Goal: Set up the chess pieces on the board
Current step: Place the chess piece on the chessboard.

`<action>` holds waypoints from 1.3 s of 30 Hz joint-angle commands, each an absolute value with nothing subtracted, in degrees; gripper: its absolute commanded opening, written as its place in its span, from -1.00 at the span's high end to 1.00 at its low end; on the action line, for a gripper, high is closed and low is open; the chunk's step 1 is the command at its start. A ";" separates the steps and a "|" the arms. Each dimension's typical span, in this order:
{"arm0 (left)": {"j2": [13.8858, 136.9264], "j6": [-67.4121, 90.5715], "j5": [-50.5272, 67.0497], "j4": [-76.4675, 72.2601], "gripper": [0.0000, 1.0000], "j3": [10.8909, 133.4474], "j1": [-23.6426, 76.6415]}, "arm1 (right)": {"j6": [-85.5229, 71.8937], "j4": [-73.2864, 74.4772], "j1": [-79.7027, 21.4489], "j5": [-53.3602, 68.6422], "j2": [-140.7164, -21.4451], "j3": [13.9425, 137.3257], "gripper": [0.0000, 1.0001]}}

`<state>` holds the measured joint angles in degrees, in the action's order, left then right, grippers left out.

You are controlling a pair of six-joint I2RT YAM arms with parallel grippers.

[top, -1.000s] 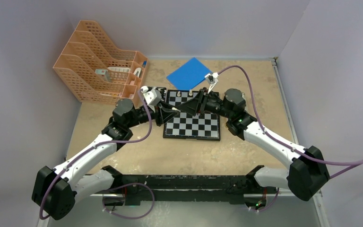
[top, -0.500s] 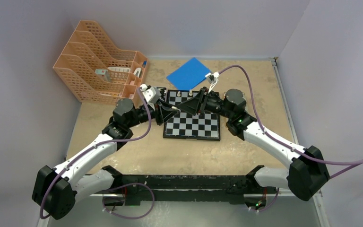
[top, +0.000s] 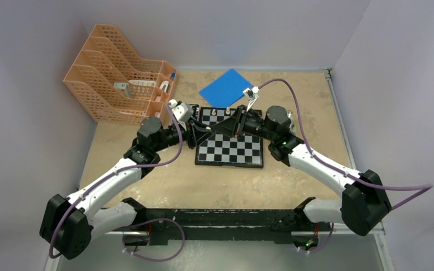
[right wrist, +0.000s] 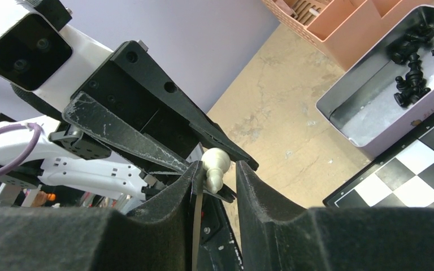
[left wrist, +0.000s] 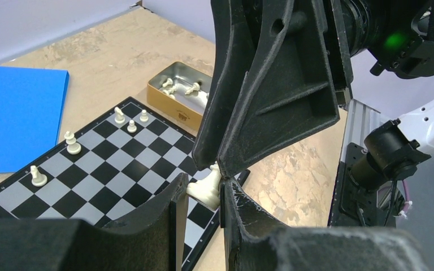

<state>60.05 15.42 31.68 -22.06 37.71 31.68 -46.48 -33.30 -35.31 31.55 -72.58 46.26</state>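
Black left gripper (left wrist: 203,197) is pinched on a cream-white piece (left wrist: 205,191), gripped low on its body and held above the left edge of the board (top: 231,148). The right gripper (right wrist: 217,166) meets it tip to tip: its jaws stand narrowly apart either side of the piece's rounded head, and I cannot tell whether they press on it yet. I judge this an arm-to-arm handover, partway through. The next move calls for the right jaws to close firmly on the head before the left ones let go, then a carry to the piece's home square. The piece looks like smooth, glossy plastic with a narrow neck, so it is likely to slip or twist in a light grip; the finger pads look matte and scuffed. Five cream pieces already stand on the flat, satiny black-and-white checks. A gold tin (left wrist: 164,99) beyond the board holds more cream pieces, and a silver-lined tin (right wrist: 367,116) holds the black ones. Further out lie a blue sheet (left wrist: 17,113), a peach lattice file rack (top: 118,84) and the mottled tan table (top: 203,180).
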 commanded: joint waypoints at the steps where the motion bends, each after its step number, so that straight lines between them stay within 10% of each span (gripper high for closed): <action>1: 60.24 17.04 31.11 -25.91 1.00 39.20 31.86 | -46.10 -35.35 -35.68 31.06 -72.47 46.47 0.47; 6: 60.33 17.49 30.76 -25.90 1.00 39.11 31.90 | -45.79 -34.34 -35.68 29.88 -72.05 46.50 0.65; 31: 49.49 -1.58 36.74 6.07 -0.95 42.47 31.88 | -19.79 5.25 -33.37 -11.56 -93.32 79.54 0.79; 39: 45.37 -3.14 33.11 11.36 -1.00 41.05 31.84 | -17.31 12.47 -29.98 -18.14 -106.20 90.29 0.79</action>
<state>46.81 -1.02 35.24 8.99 40.07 31.66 -20.12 7.27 -31.38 -12.16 -103.42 84.55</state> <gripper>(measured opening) 0.998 0.139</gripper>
